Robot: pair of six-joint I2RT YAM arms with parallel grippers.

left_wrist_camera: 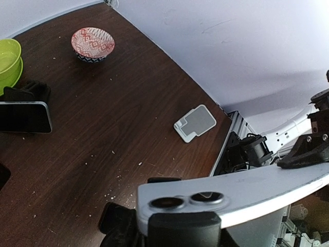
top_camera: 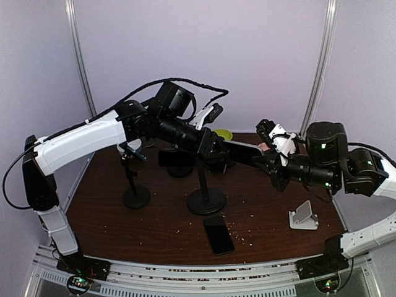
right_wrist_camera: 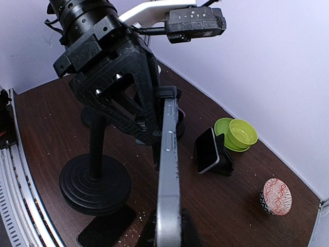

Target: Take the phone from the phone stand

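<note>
On the table [top_camera: 124,223], which is a dark brown wood-look top, there are pale crumbs [top_camera: 238,226] scattered all over, mostly toward the front. Plain lilac walls [top_camera: 260,55] close it in, with metal posts in the corners and a ribbed metal rail [top_camera: 185,272] along the near edge.

The phone [top_camera: 242,150] is up in the air over the middle of the table, right by the top of a tall black stand [top_camera: 205,199] with a round base. Can't tell if the stand's clip is touching it. The left gripper [top_camera: 216,153] is clamped on the stand's head at one end of the phone and the right gripper [top_camera: 267,162] is pinched tight on the other end, so only the right has hold of the phone itself.

A twin stand [top_camera: 136,197] sits further left. A second phone [top_camera: 218,234] lies flat near the front, and a small white stand [top_camera: 303,216] sits off to the right. At the back, a third phone [left_wrist_camera: 23,117] is propped in a black holder beside a green bowl [left_wrist_camera: 7,60], with a red patterned bowl [left_wrist_camera: 93,42] well apart from them.

There's some lettering on the camera box [right_wrist_camera: 195,21] on the left wrist, but it's too small to read.
</note>
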